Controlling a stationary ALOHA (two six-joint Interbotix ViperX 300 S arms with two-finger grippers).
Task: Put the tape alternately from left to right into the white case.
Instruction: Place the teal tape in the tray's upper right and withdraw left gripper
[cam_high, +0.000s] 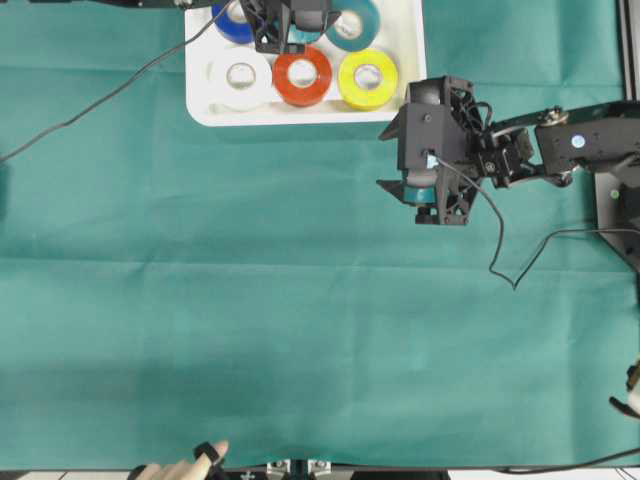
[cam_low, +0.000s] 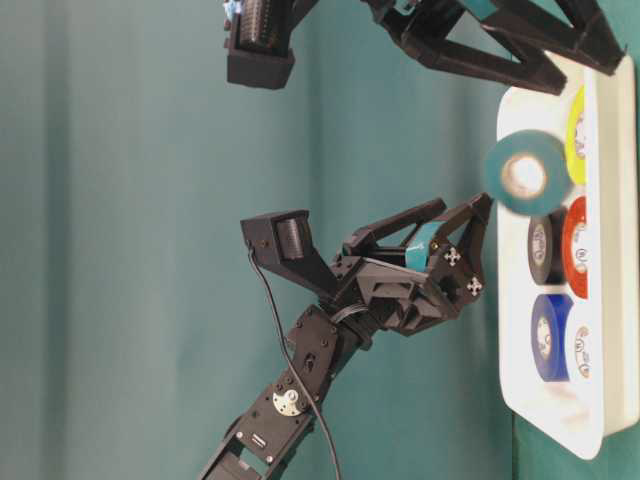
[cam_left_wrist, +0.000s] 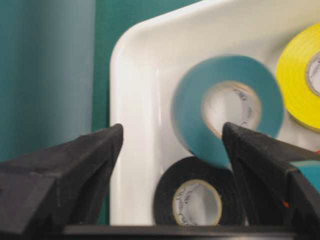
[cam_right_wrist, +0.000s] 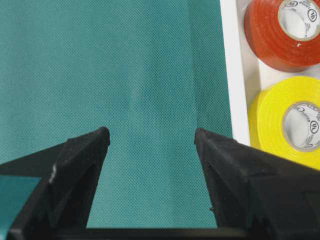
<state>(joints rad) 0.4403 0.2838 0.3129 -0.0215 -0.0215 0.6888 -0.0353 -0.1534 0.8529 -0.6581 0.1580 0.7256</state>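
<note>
The white case (cam_high: 300, 115) lies at the top middle of the green cloth. It holds the blue (cam_high: 232, 25), white (cam_high: 240, 75), red-orange (cam_high: 302, 77), yellow (cam_high: 367, 78) and teal (cam_high: 352, 25) tape rolls. My left gripper (cam_left_wrist: 172, 132) hangs open over the case's far corner. The teal roll (cam_left_wrist: 225, 107) looks blurred and loose between its fingers, above the black roll (cam_left_wrist: 197, 197). From table level the teal roll (cam_low: 525, 172) appears off the case floor. My right gripper (cam_right_wrist: 152, 135) stands open and empty over bare cloth, beside the case's near edge by the yellow roll (cam_right_wrist: 290, 120).
A black cable (cam_high: 100, 100) runs across the cloth at upper left. Another cable (cam_high: 510, 260) loops below the right arm. A person's fingers (cam_high: 190, 467) show at the bottom edge.
</note>
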